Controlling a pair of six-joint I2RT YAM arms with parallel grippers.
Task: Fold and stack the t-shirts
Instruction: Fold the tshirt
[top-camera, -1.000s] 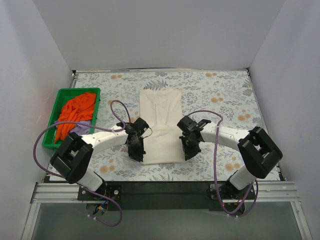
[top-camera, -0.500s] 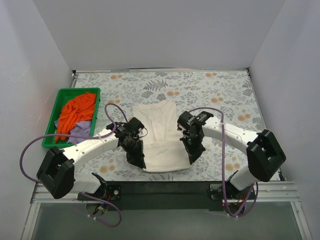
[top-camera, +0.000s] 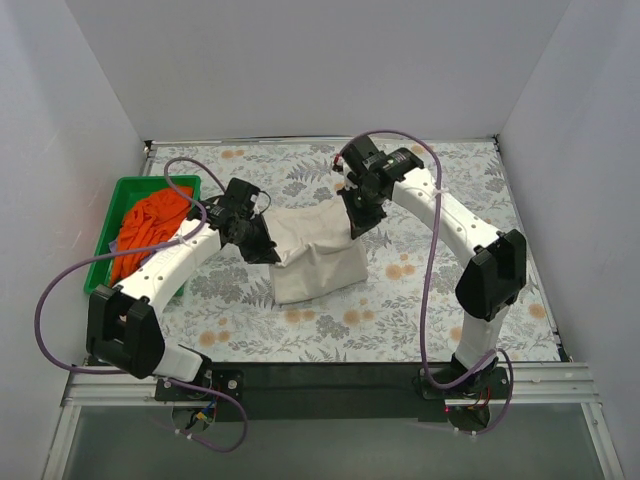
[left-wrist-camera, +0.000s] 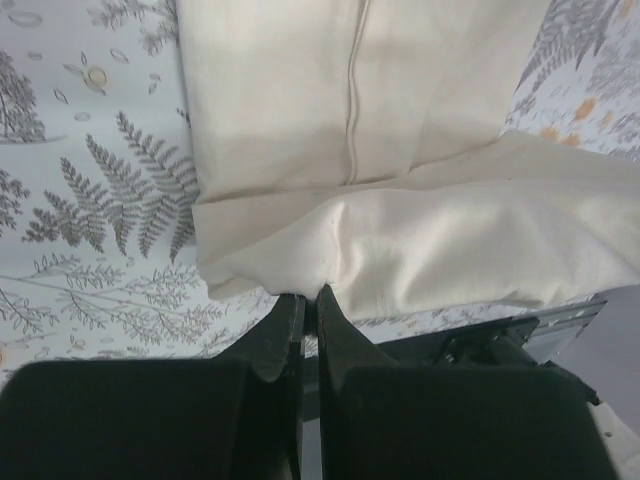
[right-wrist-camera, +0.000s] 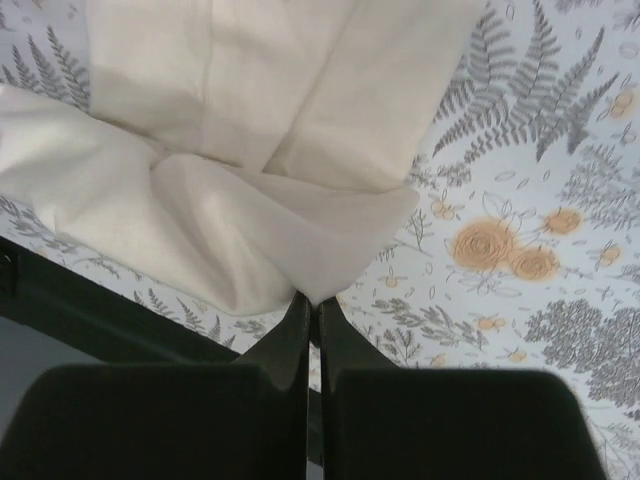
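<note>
Since a second ago both arms have swung off the near edge of the tabletop (top-camera: 430, 300) and out toward its middle, taking the near hem of the cream t-shirt (top-camera: 312, 258) with them. Back then the shirt lay flat as one long strip. Now its near half is raised and drawn back over the far half, sagging in a soft belly between the two grips. I read that as the halving fold well under way but not finished: the lifted hem has yet to be laid down and let go.

The left arm (top-camera: 180, 262) reaches in from the tray side and the right arm (top-camera: 445, 215) arcs over from the far right, so each holds one corner of the hem.

The orange t-shirt (top-camera: 145, 222) lies crumpled in the green tray (top-camera: 103, 235) at the left, well apart from the fold, unfolded and waiting.

The left jaws are pressed together with a corner of cream cloth pinched at their tips, as the left wrist view shows. The right jaws are likewise closed tight on the opposite corner, with cloth bunching just above the tips.
</note>
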